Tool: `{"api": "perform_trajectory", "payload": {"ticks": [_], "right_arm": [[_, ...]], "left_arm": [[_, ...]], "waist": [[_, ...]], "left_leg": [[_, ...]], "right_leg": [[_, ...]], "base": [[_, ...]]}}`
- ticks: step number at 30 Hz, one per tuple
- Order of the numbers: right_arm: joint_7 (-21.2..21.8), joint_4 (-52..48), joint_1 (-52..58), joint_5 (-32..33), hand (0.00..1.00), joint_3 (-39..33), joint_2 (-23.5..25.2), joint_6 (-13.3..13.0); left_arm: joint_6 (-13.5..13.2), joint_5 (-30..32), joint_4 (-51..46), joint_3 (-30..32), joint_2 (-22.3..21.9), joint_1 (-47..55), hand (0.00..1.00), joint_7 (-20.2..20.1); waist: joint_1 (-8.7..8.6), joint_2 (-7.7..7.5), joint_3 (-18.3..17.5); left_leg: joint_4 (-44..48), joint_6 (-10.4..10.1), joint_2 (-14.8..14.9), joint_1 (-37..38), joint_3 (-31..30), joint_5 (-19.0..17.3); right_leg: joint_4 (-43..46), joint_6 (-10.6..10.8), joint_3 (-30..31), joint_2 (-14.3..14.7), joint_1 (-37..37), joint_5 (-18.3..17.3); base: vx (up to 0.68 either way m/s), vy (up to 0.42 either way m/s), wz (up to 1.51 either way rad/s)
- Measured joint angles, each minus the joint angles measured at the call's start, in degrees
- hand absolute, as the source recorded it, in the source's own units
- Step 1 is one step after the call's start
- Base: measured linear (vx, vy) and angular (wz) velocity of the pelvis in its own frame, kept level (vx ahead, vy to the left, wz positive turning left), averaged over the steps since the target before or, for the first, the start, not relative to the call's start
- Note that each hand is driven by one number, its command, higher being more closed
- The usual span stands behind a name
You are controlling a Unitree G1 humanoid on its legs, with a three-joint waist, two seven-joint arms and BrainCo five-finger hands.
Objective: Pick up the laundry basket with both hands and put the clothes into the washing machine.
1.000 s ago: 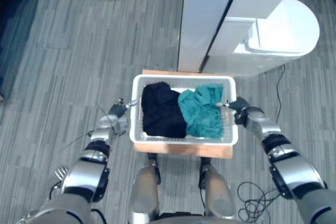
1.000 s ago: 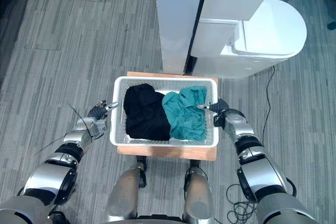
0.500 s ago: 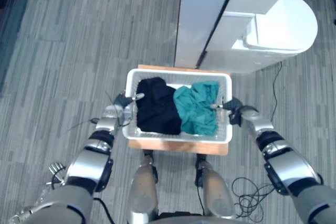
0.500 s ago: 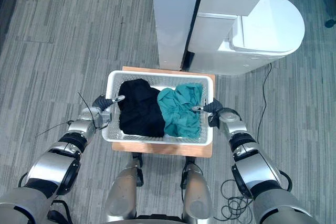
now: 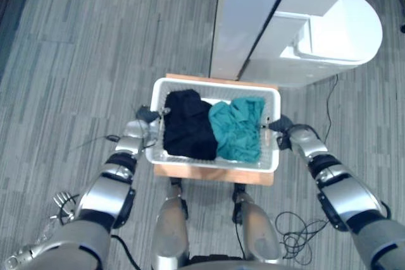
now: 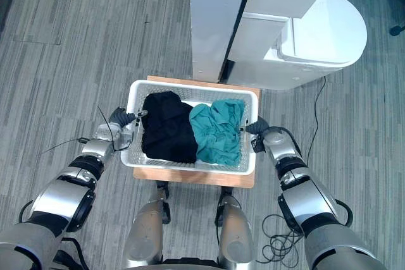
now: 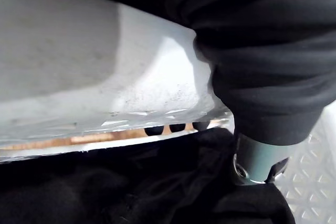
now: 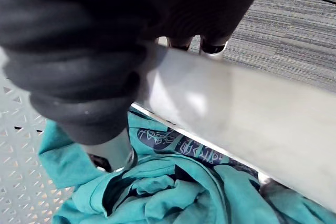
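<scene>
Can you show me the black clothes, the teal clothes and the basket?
black clothes [image 6: 166, 128]: right eye view, middle of the pile.
teal clothes [image 6: 218, 132]: right eye view, middle of the bundle.
basket [image 6: 183, 164]: right eye view, near wall.

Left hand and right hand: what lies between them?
The white laundry basket, its side rims gripped by the left hand and right hand. It holds a black garment beside a teal garment, as both eye views show.
</scene>
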Motion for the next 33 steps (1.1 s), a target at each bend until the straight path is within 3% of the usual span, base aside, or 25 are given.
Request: {"api": "perform_trajectory", "payload": {"ticks": [4, 7, 16, 23, 25, 29, 30, 31, 32, 33], "right_arm": [[-0.8, -0.6, 0.2, 0.0, 1.00, -0.1, 0.5, 0.1], [-2.3, -6.2, 4.9, 0.1, 1.00, -2.9, 0.7, 1.2], [-3.7, -27.5, 33.2, 0.1, 1.00, -16.8, 4.4, 2.3], [-3.6, -33.3, 47.4, 0.1, 1.00, -20.4, 7.2, 1.9], [-3.5, -33.3, 47.9, 0.1, 1.00, -20.6, 7.6, 1.6], [-3.5, -32.3, 47.9, 0.0, 1.00, -20.6, 7.6, 1.5], [-3.5, -31.5, 47.6, 0.1, 1.00, -20.6, 7.6, 1.4], [-3.4, -31.3, 47.4, 0.1, 1.00, -20.5, 7.6, 1.4], [-3.4, -30.4, 46.6, 0.1, 1.00, -20.4, 7.7, 1.3], [-3.5, -29.4, 45.8, 0.1, 1.00, -20.7, 7.6, 1.2]], "left_arm": [[0.4, 0.0, -0.9, 0.0, 0.0, 0.6, 1.00, 1.1], [1.4, 0.0, -6.5, 0.0, 0.1, 4.7, 1.00, 2.4], [1.7, -0.7, -24.5, 0.8, -1.6, 26.0, 1.00, 2.9], [1.7, -4.7, -34.5, 3.5, -6.5, 43.4, 1.00, 2.9], [1.5, -6.2, -35.7, 4.8, -7.6, 46.6, 1.00, 2.9], [1.5, -7.5, -37.1, 5.7, -9.2, 50.5, 1.00, 2.9], [1.6, -7.7, -37.2, 5.7, -10.0, 50.6, 1.00, 2.9], [1.6, -7.7, -37.3, 5.7, -9.9, 50.7, 1.00, 2.9], [1.7, -7.8, -37.4, 6.0, -9.4, 50.8, 1.00, 2.9], [1.9, -7.9, -37.5, 6.5, -9.9, 50.8, 1.00, 2.9]], "waist": [[-0.08, 0.01, 0.0], [-0.07, 0.05, 0.1], [-1.39, 0.65, -0.7], [-1.40, 3.34, -14.0], [-1.20, 4.15, -16.1], [0.00, 6.12, -17.5], [0.43, 7.15, -17.7], [0.42, 7.47, -17.8], [0.51, 6.82, -17.7], [0.82, 6.98, -17.3]], "left_leg": [[-0.1, 0.0, 0.0, 0.5, 0.2, 0.0], [-0.2, 0.0, -0.1, 1.7, 0.5, 0.4], [-4.3, 0.2, -2.2, 10.9, 2.3, 0.5], [-5.6, 0.0, -2.2, 16.3, 1.1, -0.7], [-4.4, -0.2, -1.6, 16.4, -0.1, -1.4], [5.7, -0.6, 0.6, 13.2, -3.8, -4.7], [10.7, -0.5, 2.0, 10.2, -5.0, -4.8], [12.1, -0.9, 2.1, 8.9, -5.9, -4.6], [16.0, -1.5, 1.8, 7.8, -7.8, -5.3], [25.3, 0.5, 2.0, 5.4, -8.2, -8.4]], "right_leg": [[0.0, 0.0, 0.1, 0.0, 0.3, 0.0], [0.0, 0.0, 0.2, -0.1, 1.2, 0.0], [0.0, 1.7, 0.4, -1.9, 8.1, -1.5], [-3.0, 2.0, -1.4, -1.7, 15.4, -3.1], [-3.2, 1.7, -2.5, -1.1, 17.0, -3.6], [-3.2, 0.8, -4.8, 0.8, 20.1, -3.9], [-1.3, -0.8, -5.2, 1.9, 19.6, -4.6], [-0.4, -2.1, -4.7, 2.5, 18.8, -5.1], [1.3, -2.5, -4.9, 1.2, 17.7, -5.6], [2.8, -2.2, -5.0, 0.7, 17.3, -5.4]], "base": [[0.02, 0.004, -0.03], [0.05, 0.007, -0.03], [0.07, 0.033, -0.01], [0.05, 0.003, 0.11], [-0.01, -0.039, 0.31], [-0.10, -0.063, 0.34], [-0.19, -0.097, 0.35], [-0.22, -0.051, 0.32], [-0.17, 0.008, 0.13], [-0.20, 0.041, -0.23]]}}
